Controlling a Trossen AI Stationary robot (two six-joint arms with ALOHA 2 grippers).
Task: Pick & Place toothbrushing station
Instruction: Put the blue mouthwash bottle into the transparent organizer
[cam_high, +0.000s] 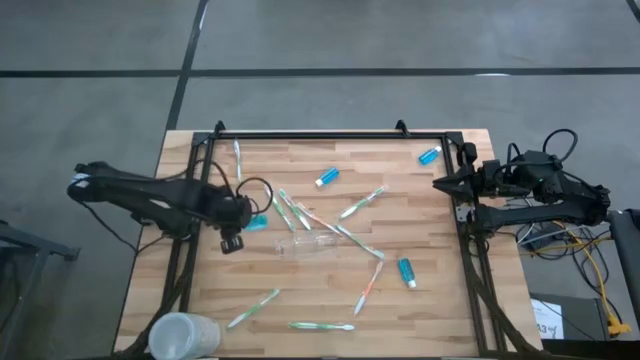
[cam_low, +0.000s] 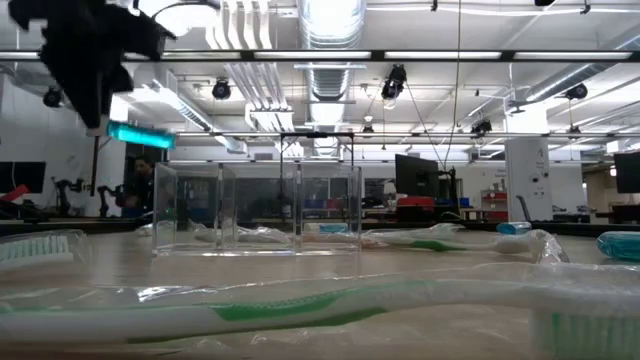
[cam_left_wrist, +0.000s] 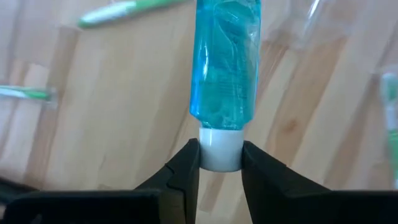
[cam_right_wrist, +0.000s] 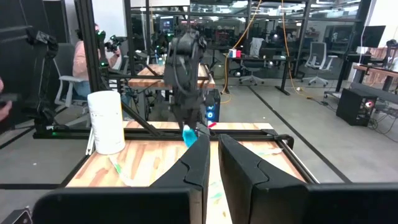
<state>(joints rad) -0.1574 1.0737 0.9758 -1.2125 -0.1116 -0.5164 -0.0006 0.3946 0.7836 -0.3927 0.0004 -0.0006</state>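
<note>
We read this as the carry step: the left pincer (cam_left_wrist: 221, 163) is clamped on the white cap of a blue tube (cam_left_wrist: 225, 59), with the tube body sticking out past the fingertips and lifted clear of the tabletop (cam_high: 440, 300). In the high view that pincer sits at about 9 o'clock of the tabletop, the tube (cam_high: 257, 222) poking out toward the centre. The toothbrushing station (cam_high: 305, 245), a clear, nearly colourless holder, sits just past the tube toward centre, near but not touching it; in the low view it (cam_low: 258, 208) stands upright on the wood, and the held tube (cam_low: 140, 134) hangs above and off to one side of it. We cannot tell whether any compartment already holds something. Next move, as we judge it: shift the tube over the holder's open top, line it up with a compartment, lower, then release. The risk is clipping the thin clear wall and shoving the holder. Loose toothbrushes (cam_high: 362, 204) and other blue tubes (cam_high: 327, 177) lie scattered around. The right pincer (cam_high: 441, 182) waits at about 3 o'clock by the edge, fingers closed, holding nothing.
</note>
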